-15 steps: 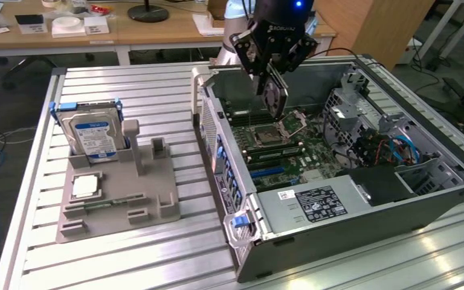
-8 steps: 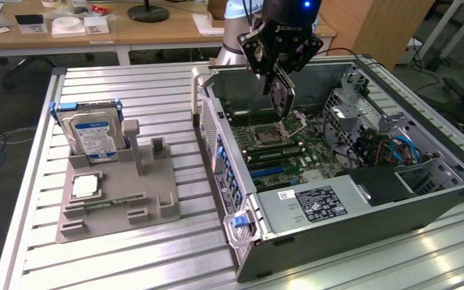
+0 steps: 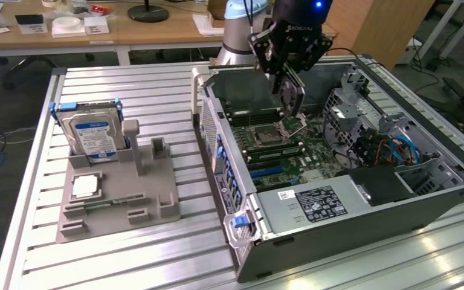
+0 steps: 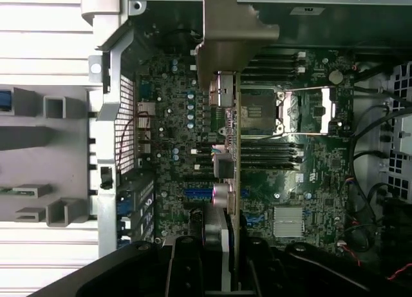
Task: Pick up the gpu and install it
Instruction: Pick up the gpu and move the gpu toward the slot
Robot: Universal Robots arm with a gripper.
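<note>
Jaws clamped on gpu, card hanging upright over motherboard, inside open computer case, hard drive standing in holder on desk

- "ROBOTIQ", in pale letters on the black body of the gripper, upper middle of the exterior view.
- Hard drive label, left, and black sticker, lower right: print unreadable.

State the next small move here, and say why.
Probably ease the gpu toward the blue slots: the hand grips it above the motherboard, near the socket, and it is not yet in a slot.
</note>
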